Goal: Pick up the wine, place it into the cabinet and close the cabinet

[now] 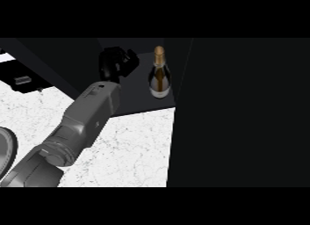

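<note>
In the head view, a dark glass wine bottle with a gold-foiled neck [160,74] is seen standing inside the black cabinet [138,103], on its dark floor near the front edge. Seen from steeply above, its long axis runs up the picture, neck at the top and rounded base at the bottom, which is read as a bottle standing upright.

Only one grey forearm is shown, rising from the lower left corner across the white speckled stone counter [131,149] and ending in a black hand [117,63] just inside the cabinet opening. Which arm it is cannot be fixed with certainty (it enters from the left, so the left hand is taken here). The hand lies just to the left of the bottle and apart from it; a dark gap is seen between them. Its fingers appear curled in on themselves with nothing between them, though black on black leaves this unsure.

The bottle is judged already placed, so what remains is the closing. A tall black panel [248,114] filling the right of the view is taken to be the open cabinet door. No other hand is shown. A grey round rim [5,151] is seen at the left edge.
</note>
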Robot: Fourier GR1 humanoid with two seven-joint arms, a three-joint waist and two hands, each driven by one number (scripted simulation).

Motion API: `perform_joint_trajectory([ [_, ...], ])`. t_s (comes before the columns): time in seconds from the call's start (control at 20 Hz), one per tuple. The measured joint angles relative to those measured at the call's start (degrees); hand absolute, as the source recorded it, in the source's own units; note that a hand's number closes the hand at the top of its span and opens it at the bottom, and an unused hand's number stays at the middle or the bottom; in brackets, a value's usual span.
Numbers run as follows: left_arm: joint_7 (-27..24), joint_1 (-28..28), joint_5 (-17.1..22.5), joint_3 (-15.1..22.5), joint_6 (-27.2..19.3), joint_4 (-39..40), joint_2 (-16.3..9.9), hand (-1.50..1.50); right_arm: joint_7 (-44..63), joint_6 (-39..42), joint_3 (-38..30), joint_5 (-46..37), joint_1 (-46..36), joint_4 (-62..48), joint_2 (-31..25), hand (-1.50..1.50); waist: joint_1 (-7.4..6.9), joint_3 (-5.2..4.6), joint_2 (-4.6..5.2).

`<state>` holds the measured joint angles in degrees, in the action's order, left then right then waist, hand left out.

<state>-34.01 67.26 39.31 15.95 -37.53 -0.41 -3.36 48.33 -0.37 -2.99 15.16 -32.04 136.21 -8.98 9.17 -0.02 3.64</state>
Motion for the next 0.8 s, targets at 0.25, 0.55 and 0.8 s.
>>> perform_joint_trajectory([
  [0.25,1.40,-0.95,-2.28,2.12,-3.85,0.16,-1.57,1.50,-0.07,-0.24,-0.09,0.07,-0.18,0.04,0.28,-1.50,0.26,0.00,0.14],
  [0.55,2.45,-2.39,-4.22,3.87,-5.70,-0.58,-1.81,-1.50,0.02,0.18,0.43,0.11,-0.48,0.11,0.07,-1.50,0.80,-0.05,0.27],
  [0.8,3.68,-2.65,-4.31,3.93,-3.73,-0.65,-1.92,-1.50,-0.03,0.44,0.71,0.17,-0.67,0.16,0.11,-1.50,0.98,-0.09,0.24],
])
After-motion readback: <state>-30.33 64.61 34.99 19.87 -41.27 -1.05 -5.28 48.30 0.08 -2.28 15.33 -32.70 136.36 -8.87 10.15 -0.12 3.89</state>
